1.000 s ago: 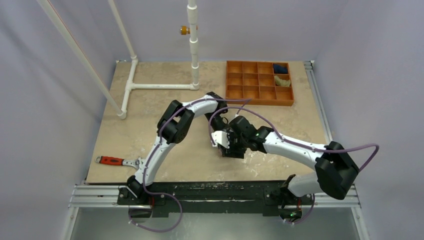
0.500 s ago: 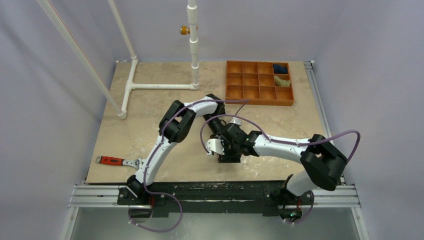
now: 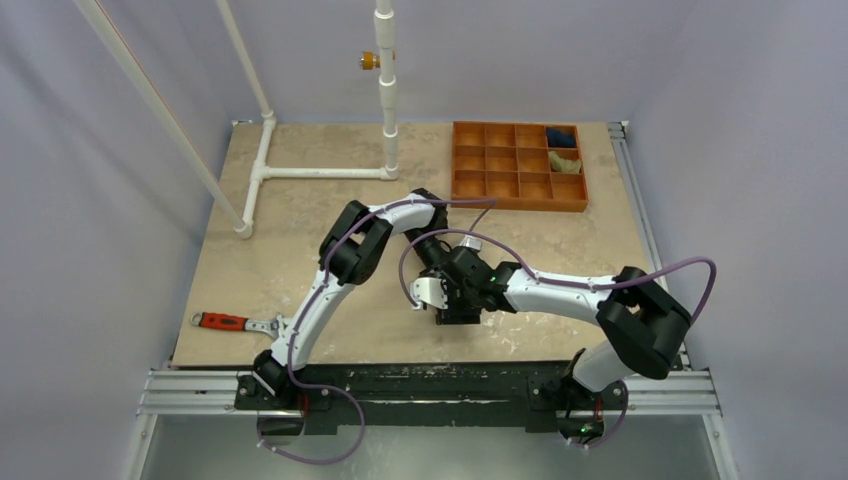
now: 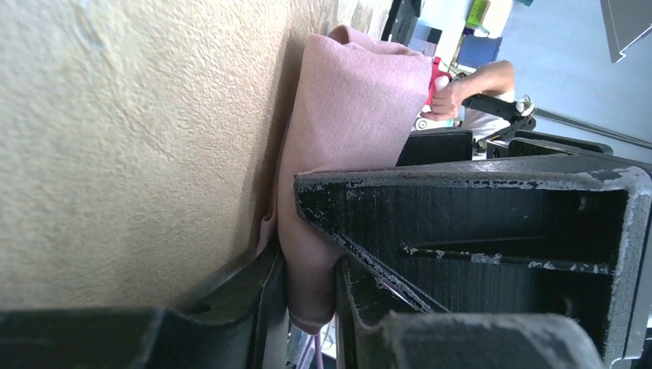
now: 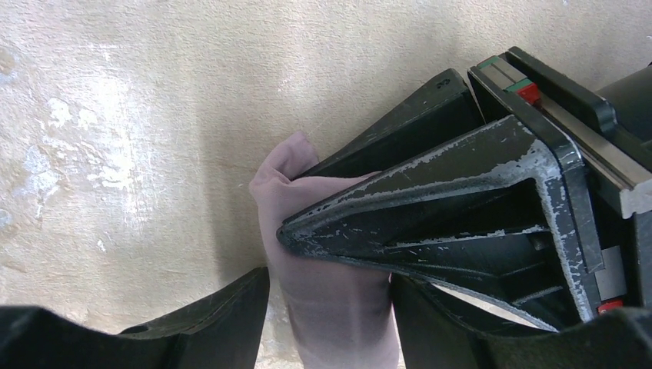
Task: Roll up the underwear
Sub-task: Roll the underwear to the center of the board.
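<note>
On table (image 3: pixel 300 235) ctr lies underwear (image 4: pixel 350 108), tray (image 3: pixel 518 205) behind to R, wrench (image 3: pixel 235 323) near L

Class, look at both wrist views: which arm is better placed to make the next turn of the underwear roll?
Probably the left. The left gripper pinches a thin fold of the underwear tightly, ready to turn it. The right gripper straddles a thicker part, and its grip is unclear.

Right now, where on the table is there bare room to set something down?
Bare tabletop lies between the pipe frame and the wrench, and between the tray and the right arm. The middle is crowded: left end effector clamps the underwear and right end effector is still open around it.
</note>
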Controlling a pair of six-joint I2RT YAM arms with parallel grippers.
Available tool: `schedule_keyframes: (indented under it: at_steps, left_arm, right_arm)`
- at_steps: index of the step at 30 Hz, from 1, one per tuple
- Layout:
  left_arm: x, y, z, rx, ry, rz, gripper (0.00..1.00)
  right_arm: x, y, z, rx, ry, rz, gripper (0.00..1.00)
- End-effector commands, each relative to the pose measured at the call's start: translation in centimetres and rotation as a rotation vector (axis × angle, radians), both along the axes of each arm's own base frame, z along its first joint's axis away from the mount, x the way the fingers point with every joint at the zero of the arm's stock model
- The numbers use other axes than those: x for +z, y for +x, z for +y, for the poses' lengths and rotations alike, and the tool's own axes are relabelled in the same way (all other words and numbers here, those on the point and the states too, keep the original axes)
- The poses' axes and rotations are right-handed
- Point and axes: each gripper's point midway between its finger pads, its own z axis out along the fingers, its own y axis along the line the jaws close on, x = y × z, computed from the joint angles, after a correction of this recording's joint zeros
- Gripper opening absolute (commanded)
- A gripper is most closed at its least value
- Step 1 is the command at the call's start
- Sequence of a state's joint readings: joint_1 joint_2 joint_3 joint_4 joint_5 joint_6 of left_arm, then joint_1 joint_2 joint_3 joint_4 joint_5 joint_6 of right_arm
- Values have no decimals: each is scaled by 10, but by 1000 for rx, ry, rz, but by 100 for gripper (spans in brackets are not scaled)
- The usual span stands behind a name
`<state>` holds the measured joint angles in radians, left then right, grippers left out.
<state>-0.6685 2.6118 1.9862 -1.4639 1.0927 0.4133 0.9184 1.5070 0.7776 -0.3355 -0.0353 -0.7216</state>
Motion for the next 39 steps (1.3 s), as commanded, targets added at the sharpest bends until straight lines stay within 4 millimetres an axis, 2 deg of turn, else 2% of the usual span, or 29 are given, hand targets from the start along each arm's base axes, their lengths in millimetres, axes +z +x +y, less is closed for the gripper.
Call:
schedule_keyframes:
  at_steps: [1,13,18,22,26,28,34,39]
  left_arm:
    - [-37,1,7,-32,16,-22,0]
    - [-29,-4,8,-29,2,12,0]
    - [-28,-5,8,-30,-6,11,0]
    - [-27,-5,9,-36,-3,4,1]
    - [-25,-3,13,-44,2,-24,20]
    - [-23,0,16,-46,7,-55,31]
    - [-12,24,27,4,14,-137,49]
    - [-5,45,33,73,15,-185,55]
  right_arm:
    - [-14,2,-1,20,-30,-9,60]
    - [-25,-3,1,39,-38,29,52]
    - [-34,-7,-1,48,-63,64,41]
    - [-40,-12,-2,57,-77,102,25]
    - [-44,-25,-6,62,-91,190,6]
    - [-45,-31,-8,58,-93,258,0]
    - [-37,-46,-20,29,-96,416,0]
    - [-19,-54,-15,20,-42,522,0]
